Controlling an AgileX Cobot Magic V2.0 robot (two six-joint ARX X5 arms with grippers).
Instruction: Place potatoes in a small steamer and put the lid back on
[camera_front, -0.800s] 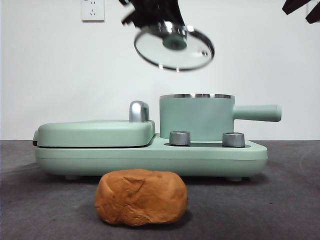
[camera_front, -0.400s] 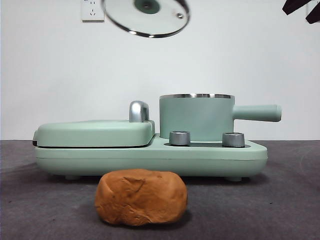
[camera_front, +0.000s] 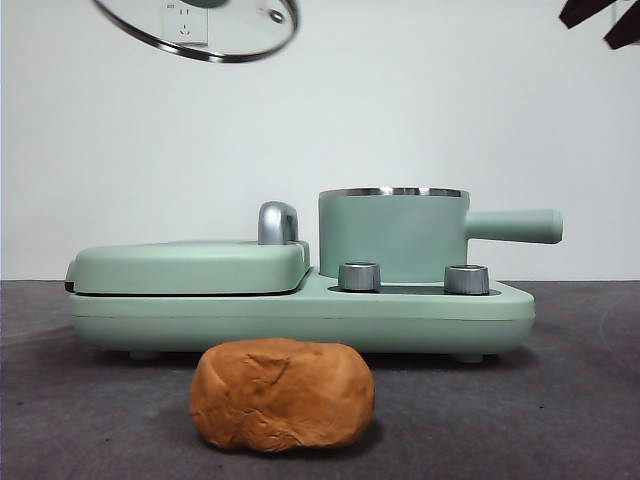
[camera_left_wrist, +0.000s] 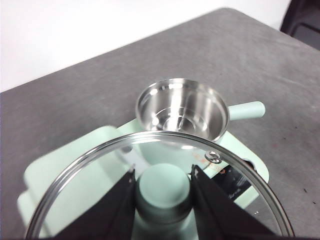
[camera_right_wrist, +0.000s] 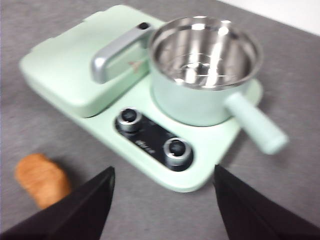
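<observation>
The left hand (camera_left_wrist: 163, 192) grips the fragile glass lid (camera_front: 200, 28) by its knob high above the griddle, while the right hand (camera_right_wrist: 162, 200), spread wide, should take the soft-looking, lumpy potato (camera_front: 283, 393) on the surface across its middle.

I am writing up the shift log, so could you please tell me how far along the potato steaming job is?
Done: the lid is off, and the small steamer stands open and empty. In hand: the left pincer is shut on the lid's knob, holding it high above the griddle. Left: the potato lies untouched on the table in front of the cooker, the right pincer hangs open above, and the lid must go back on.
</observation>
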